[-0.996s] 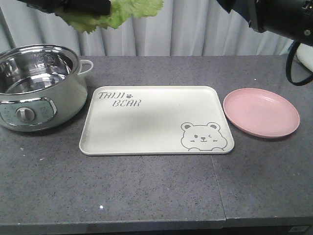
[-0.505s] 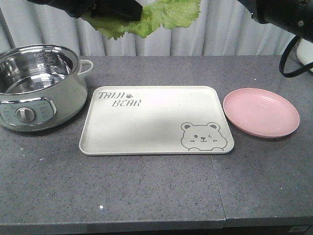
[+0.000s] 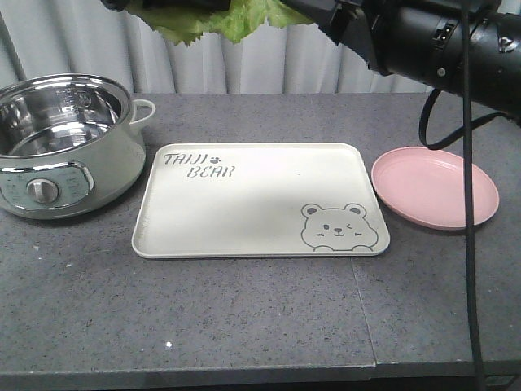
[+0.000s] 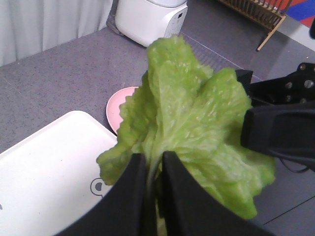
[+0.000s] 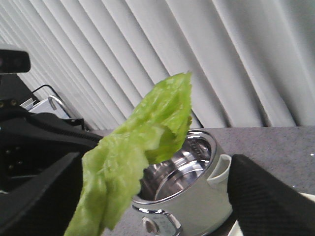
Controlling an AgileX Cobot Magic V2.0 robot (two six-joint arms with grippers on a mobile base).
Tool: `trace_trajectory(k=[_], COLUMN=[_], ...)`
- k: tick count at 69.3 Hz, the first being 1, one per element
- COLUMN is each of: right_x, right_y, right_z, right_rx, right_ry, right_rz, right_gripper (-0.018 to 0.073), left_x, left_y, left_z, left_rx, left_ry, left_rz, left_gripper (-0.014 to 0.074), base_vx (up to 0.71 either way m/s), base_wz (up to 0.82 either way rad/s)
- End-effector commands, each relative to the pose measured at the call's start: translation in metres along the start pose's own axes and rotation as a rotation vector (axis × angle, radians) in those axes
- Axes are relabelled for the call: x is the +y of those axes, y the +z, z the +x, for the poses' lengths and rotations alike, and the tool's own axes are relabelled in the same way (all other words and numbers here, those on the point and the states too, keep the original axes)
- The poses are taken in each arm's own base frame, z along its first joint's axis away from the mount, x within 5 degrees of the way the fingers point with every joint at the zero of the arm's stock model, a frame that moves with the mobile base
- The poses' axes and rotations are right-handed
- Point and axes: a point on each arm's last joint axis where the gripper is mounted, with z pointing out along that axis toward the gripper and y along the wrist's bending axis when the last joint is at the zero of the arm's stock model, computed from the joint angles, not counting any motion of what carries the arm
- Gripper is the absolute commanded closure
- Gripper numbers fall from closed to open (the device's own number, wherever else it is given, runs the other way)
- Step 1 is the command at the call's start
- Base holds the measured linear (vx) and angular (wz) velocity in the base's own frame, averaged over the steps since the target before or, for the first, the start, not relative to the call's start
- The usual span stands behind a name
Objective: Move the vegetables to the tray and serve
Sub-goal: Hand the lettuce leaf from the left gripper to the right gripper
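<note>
Grey counter (image 3: 244,318) | lettuce (image 3: 241,21) pinched by left end effector (image 4: 151,164), top of frame | right end effector (image 5: 155,164) spread | tray (image 3: 260,204) bare; placing, serving outstanding

Front view overlooks the tray (image 3: 260,204); close wrist views share lettuce (image 4: 197,123).

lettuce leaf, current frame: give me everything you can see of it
The lettuce leaf is bright green and crinkly with a paler rib, and it looks soft and folded along that rib. It is held high in the air, clear of the tray below. The left gripper is shut on its rib end. The right gripper is open at its free end; whether they touch cannot be told.
</note>
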Motion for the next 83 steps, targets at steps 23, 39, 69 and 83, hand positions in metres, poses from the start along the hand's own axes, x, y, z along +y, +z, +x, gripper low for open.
trace_trajectory(k=[23, 39, 69, 83], right_x=[0.021, 0.021, 0.021, 0.014], right_y=[-0.005, -0.005, -0.005, -0.004], right_z=[-0.012, -0.012, -0.012, -0.011], right_rx=[-0.037, -0.039, -0.038, -0.025], right_ry=[-0.003, -0.043, -0.046, -0.108], right_rz=[-0.159, -0.162, -0.158, -0.085], right_gripper=[0.0385, 0.0569, 0.0566, 0.0565], left_x=[-0.023, -0.021, -0.019, -0.021], left_y=[-0.021, -0.020, -0.020, -0.023], left_z=[-0.011, -0.004, -0.005, -0.005], left_rx=[-0.085, -0.009, -0.020, -0.024], left_ry=[0.011, 0.035, 0.013, 0.016], left_rz=[0.064, 0.036, 0.019, 0.018], left_gripper=[0.0602, 0.0601, 0.0380, 0.0147], base_vx=[0.00, 0.00, 0.00, 0.00], base_wz=[0.00, 0.00, 0.00, 0.00])
